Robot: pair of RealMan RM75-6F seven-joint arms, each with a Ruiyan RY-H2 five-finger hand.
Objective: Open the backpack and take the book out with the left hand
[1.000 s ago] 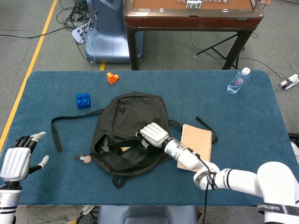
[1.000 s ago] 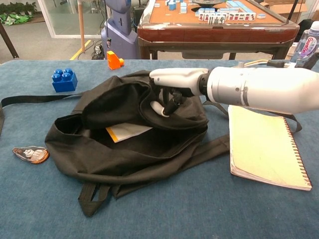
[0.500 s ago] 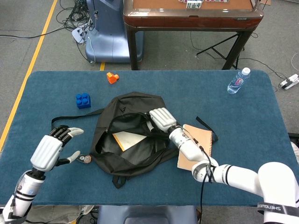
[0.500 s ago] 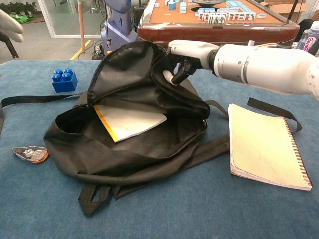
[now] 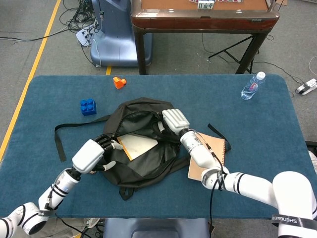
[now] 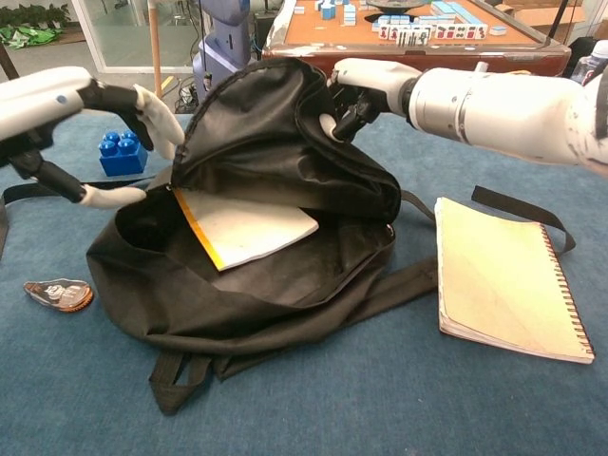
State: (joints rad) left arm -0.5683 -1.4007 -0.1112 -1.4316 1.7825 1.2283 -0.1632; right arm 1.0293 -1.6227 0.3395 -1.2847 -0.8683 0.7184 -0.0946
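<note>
holding the backpack [image 6: 285,285] flap up, right hand [image 6: 366,90]; left hand [image 6: 85,123] spread; book [image 6: 249,233] lying flat inside.

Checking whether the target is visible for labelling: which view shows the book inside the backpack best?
The chest view: it looks straight into the open backpack, showing the book with its white cover and orange spine. The head view shows the book only smaller, from above, partly under the raised flap.

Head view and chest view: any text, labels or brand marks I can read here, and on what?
"SHENGUE…", cut off by the frame edge: on the band of the right arm, head view.
Water bottle label: too small to read.
Tiles on the far table: blurred.
Book in the backpack: no print visible.
</note>
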